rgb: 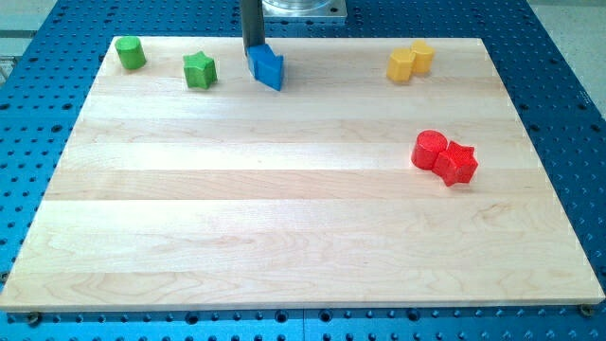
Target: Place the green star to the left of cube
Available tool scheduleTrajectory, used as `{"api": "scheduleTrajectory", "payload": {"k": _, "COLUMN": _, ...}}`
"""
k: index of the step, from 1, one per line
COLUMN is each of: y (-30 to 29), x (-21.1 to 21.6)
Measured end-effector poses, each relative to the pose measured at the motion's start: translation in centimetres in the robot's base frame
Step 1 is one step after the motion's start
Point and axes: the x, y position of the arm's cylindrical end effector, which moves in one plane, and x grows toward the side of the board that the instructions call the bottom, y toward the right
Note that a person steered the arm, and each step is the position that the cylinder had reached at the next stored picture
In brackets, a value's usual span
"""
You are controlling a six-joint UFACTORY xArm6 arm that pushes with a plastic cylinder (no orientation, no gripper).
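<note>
The green star (200,69) lies near the view's top left on the wooden board (284,208). A blue block (266,66), roughly cube-like with a pointed side, lies just to the star's right. My tip (253,51) stands at the blue block's upper left edge, touching or nearly touching it, to the right of the green star.
A green cylinder (131,53) sits at the top left corner. Two yellow blocks (410,61) touch each other at the top right. A red cylinder (429,149) and a red star (457,163) touch each other at the right.
</note>
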Motion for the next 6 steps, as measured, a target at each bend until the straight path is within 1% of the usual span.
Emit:
{"api": "scheduleTrajectory", "payload": {"k": 1, "y": 1.0, "x": 3.9}}
{"api": "scheduleTrajectory", "payload": {"k": 2, "y": 1.1, "x": 4.6}}
{"api": "scheduleTrajectory", "payload": {"k": 3, "y": -0.1, "x": 0.6}}
{"api": "scheduleTrajectory", "payload": {"k": 4, "y": -3.6, "x": -1.1}}
{"api": "scheduleTrajectory", "payload": {"k": 5, "y": -8.8, "x": -0.8}}
{"api": "scheduleTrajectory", "payload": {"k": 6, "y": -9.7, "x": 0.2}}
